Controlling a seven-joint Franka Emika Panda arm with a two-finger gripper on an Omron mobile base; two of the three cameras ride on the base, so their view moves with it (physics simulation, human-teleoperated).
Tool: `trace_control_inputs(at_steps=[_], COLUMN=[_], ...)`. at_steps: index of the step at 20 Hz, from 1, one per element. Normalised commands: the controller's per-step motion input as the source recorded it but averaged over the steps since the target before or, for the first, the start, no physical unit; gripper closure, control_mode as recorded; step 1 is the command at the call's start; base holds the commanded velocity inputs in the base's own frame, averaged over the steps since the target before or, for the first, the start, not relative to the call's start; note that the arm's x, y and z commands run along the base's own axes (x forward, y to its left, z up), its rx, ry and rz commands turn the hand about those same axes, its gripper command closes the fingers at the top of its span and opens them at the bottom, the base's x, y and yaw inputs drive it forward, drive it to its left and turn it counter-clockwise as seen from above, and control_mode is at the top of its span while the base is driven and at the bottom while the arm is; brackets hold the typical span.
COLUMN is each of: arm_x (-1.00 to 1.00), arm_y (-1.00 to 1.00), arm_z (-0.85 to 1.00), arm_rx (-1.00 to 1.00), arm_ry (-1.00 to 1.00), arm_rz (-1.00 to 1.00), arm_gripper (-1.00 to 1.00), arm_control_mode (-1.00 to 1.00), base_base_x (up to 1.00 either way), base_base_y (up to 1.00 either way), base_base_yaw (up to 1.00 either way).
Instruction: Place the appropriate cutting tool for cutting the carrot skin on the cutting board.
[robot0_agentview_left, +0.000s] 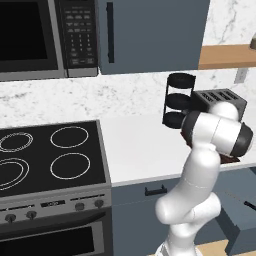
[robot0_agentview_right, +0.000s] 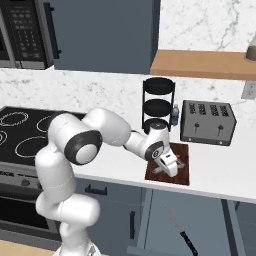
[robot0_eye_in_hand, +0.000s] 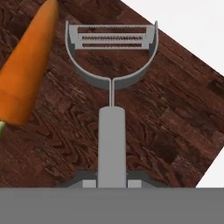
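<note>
So the gripper (robot0_agentview_right: 170, 165) is hanging low over the cutting board (robot0_agentview_right: 183, 172), jaws closed on the peeler (robot0_eye_in_hand: 111, 100) handle, carrot (robot0_eye_in_hand: 27, 65) lying just beside it, and I'd be lowering it flat onto bare wood before opening.

The cutting board (robot0_eye_in_hand: 166, 131) was dark reddish-brown wood with strong, swirling grain and a matt face. On it the peeler (robot0_eye_in_hand: 111, 87) looked like plain grey metal, smooth and dull, its blade finely toothed. The carrot (robot0_eye_in_hand: 26, 70) had a smooth, faintly satiny orange skin. The counter (robot0_agentview_right: 220, 175) was flat, unmarked white.
</note>
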Motion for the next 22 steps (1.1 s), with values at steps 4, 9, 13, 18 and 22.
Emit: trace_control_inputs(at_steps=[4, 9, 13, 18, 22], arm_x=[0.18, 0.16, 0.01, -0.68, -1.00], arm_y=[0.00, 0.00, -0.05, 0.02, 0.61], arm_z=[-0.16, -0.19, 0.01, 0.93, 0.96], arm_rx=[0.00, 0.00, 0.02, 0.10, 0.01], arm_ry=[0.00, 0.00, 0.00, -0.03, -0.09], arm_rz=[0.00, 0.00, 0.00, 0.00, 0.09], arm_gripper=[-1.00, -1.00, -1.00, -1.00, -1.00], arm_control_mode=[-1.00, -1.00, -1.00, -1.00, -1.00], base_base_x=[0.00, 0.00, 0.00, 0.00, 0.00], base_base_y=[0.00, 0.00, 0.00, 0.00, 0.00], base_base_yaw=[0.00, 0.00, 0.00, 0.00, 0.00])
